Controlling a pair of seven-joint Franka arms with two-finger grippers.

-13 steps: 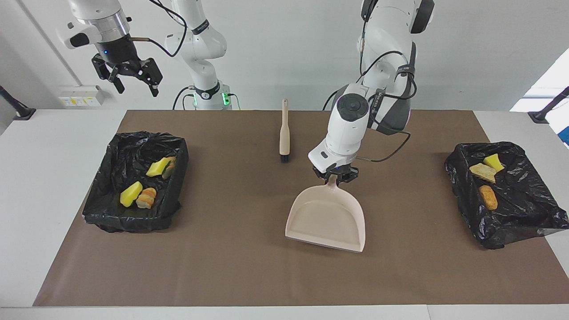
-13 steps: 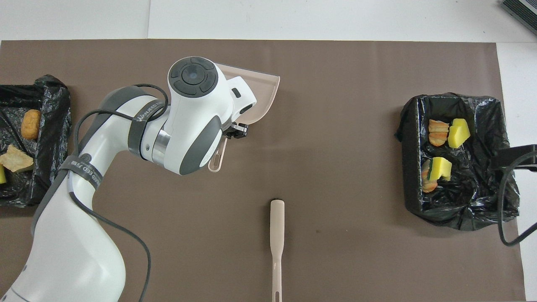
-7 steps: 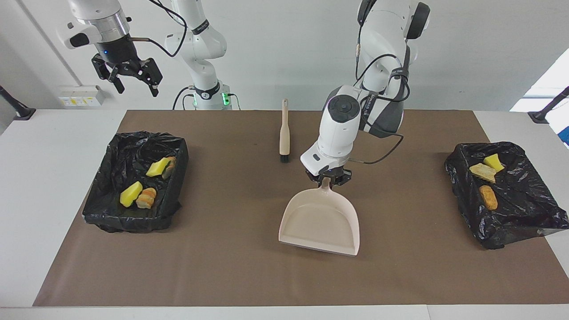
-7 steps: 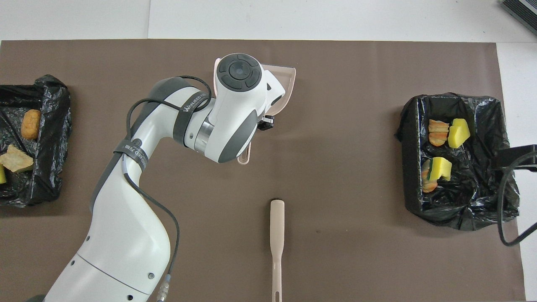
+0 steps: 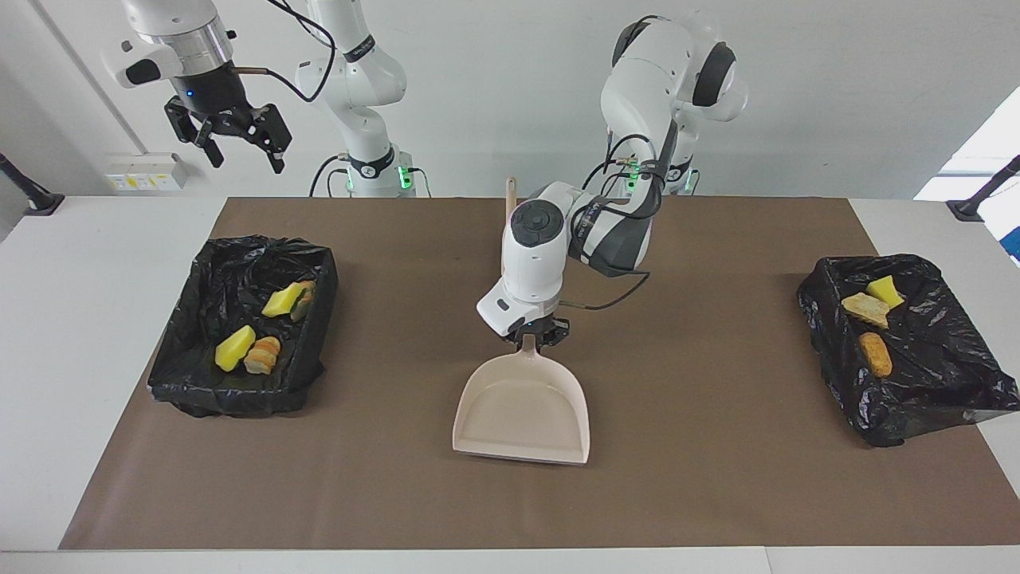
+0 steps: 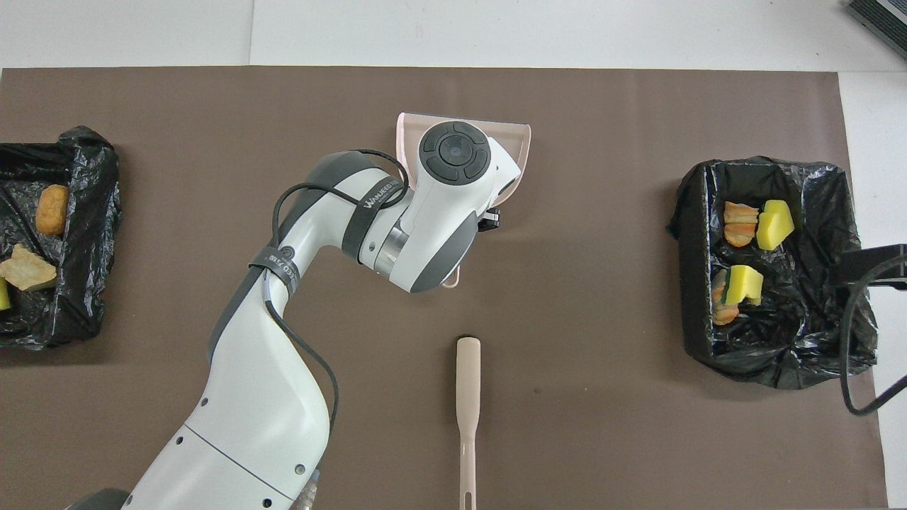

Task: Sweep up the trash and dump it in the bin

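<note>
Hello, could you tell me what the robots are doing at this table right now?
The left gripper holds the beige dustpan by its handle at the middle of the brown mat; its tray is empty. All the trash lies in the two black-lined bins, one at each end. The brush lies unused nearer the robots. The right gripper waits, open, high above its end.

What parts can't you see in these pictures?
- Overhead view: the left arm covers most of the dustpan and the left gripper on its handle.
- Overhead view: most of the right gripper is out of the picture.
- Facing view: the left arm hides most of the brush, bristles included.
- Overhead view: the picture's edge cuts off the bin at the left arm's end.
</note>
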